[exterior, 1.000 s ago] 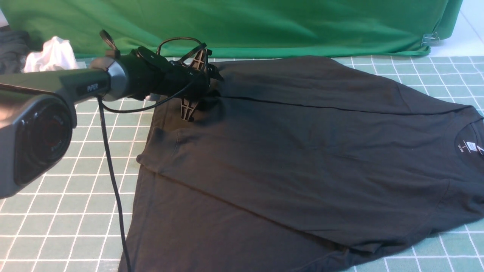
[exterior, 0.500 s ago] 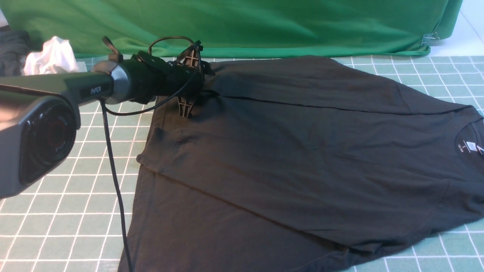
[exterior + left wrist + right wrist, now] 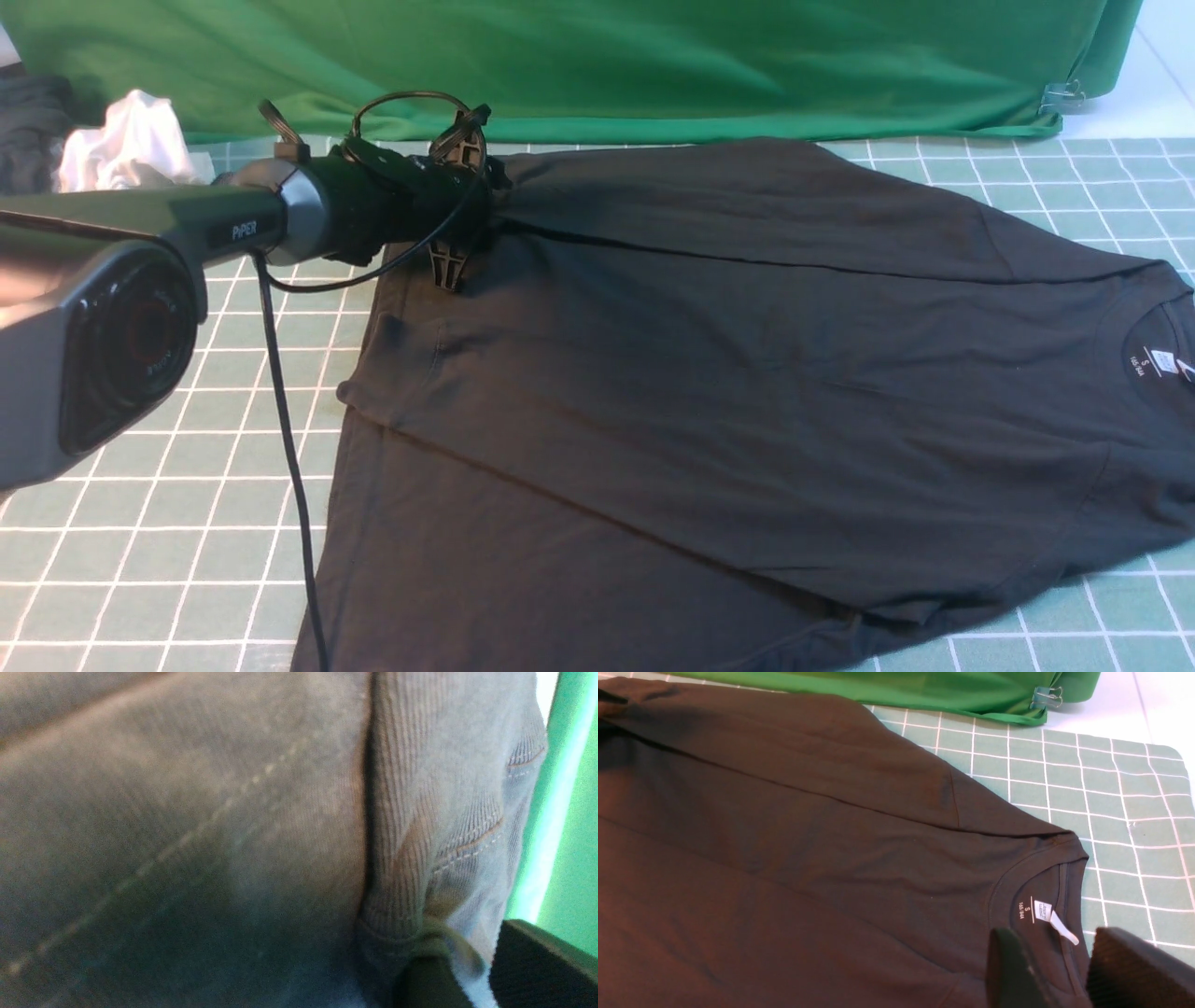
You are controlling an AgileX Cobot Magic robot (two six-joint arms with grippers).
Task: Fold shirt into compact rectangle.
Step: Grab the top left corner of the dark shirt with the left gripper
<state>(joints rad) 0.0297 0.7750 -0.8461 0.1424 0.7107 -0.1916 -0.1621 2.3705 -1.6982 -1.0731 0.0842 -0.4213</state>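
The black shirt (image 3: 728, 392) lies spread on the grid mat (image 3: 168, 523), collar to the right, with its white neck label (image 3: 1160, 362) showing. Its chest print is hidden. My left gripper (image 3: 484, 201) is closing on a bunched far-left corner of the shirt (image 3: 420, 858), held just above the mat. Stitched hem fabric fills the left wrist view. My right gripper (image 3: 1069, 980) is out of the front view. It hangs open over the collar, near the label (image 3: 1057, 921), with nothing between its fingers.
A crumpled white cloth (image 3: 131, 140) and a dark grey garment (image 3: 33, 121) lie at the far left. A green backdrop cloth (image 3: 597, 65) runs along the back, held by a metal clip (image 3: 1064, 96). The left arm's cable (image 3: 280, 420) hangs over the mat.
My left gripper has moved left and slightly back, closing on the shirt corner. The rest of the shirt lies as before.
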